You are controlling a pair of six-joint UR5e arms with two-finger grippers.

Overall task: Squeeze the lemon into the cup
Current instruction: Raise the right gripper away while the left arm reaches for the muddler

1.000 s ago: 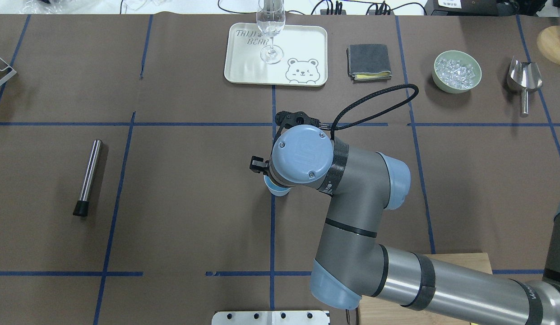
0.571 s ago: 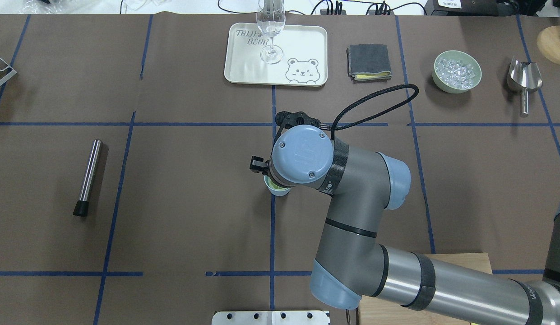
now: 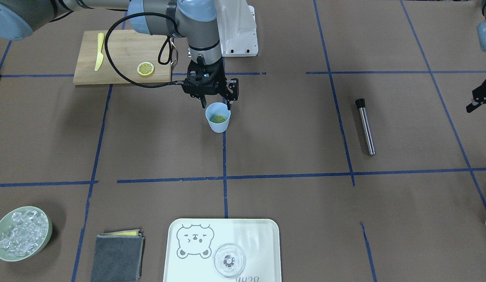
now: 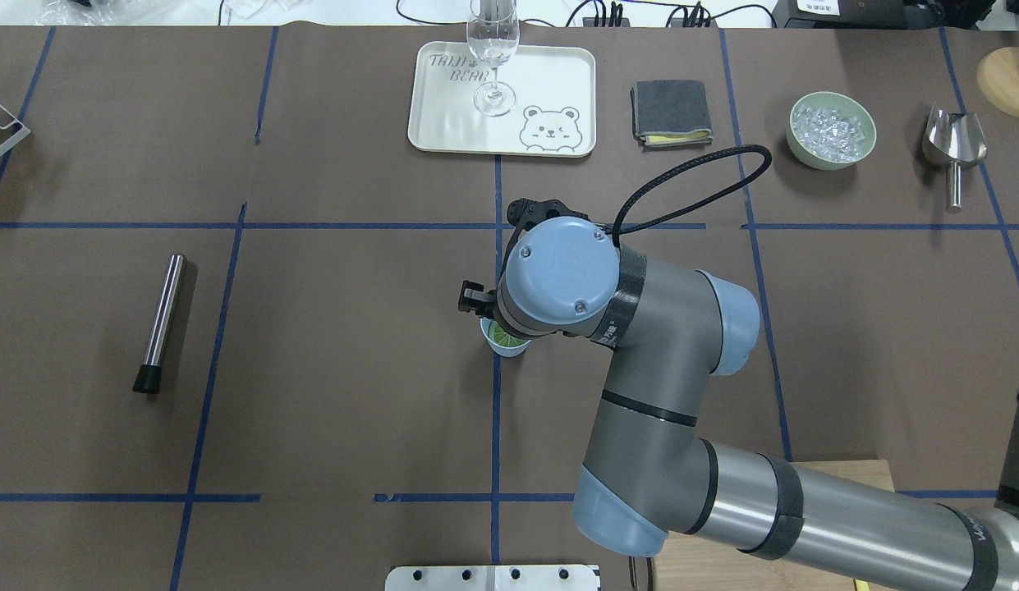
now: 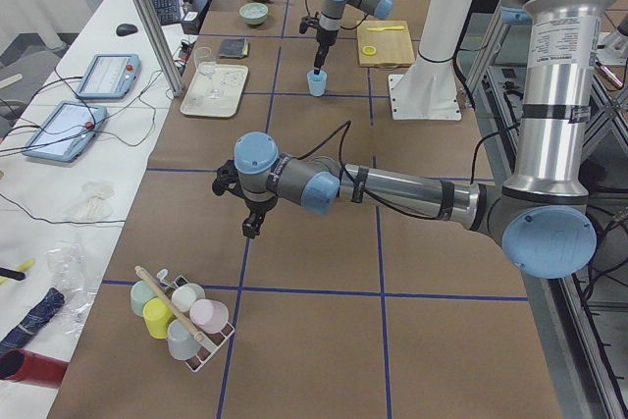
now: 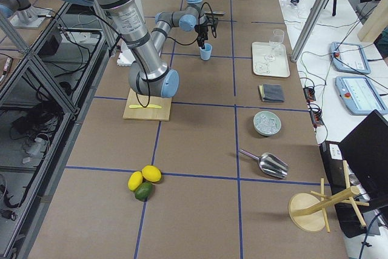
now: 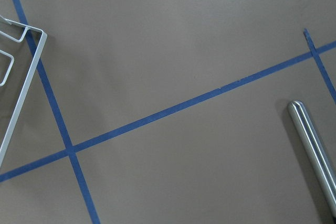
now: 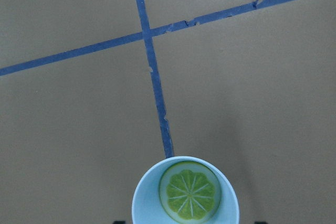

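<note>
The light-blue cup (image 3: 218, 125) stands on a blue tape line near the table's middle. The lemon slice (image 3: 218, 118) lies flat inside it, and shows clearly in the right wrist view (image 8: 189, 191) inside the cup (image 8: 144, 200). My right gripper (image 3: 217, 105) hangs just above the cup's rim, open and empty, one finger on each side of the mouth. In the overhead view the right wrist covers most of the cup (image 4: 509, 349). My left gripper (image 3: 477, 98) is far off at the table's end, holding nothing that I can see; it is open.
A cutting board (image 3: 121, 51) behind the cup holds another lemon slice (image 3: 145, 69) and a yellow knife (image 3: 98, 56). A metal rod (image 3: 365, 127), a tray (image 3: 250, 235) with a glass (image 3: 229, 260), an ice bowl (image 3: 21, 233), a grey cloth (image 3: 116, 256) and a scoop (image 4: 954, 144) lie around.
The lemon slice has dropped into the cup, where it did not show a second ago. The right wrist has shifted slightly back and to the right.
</note>
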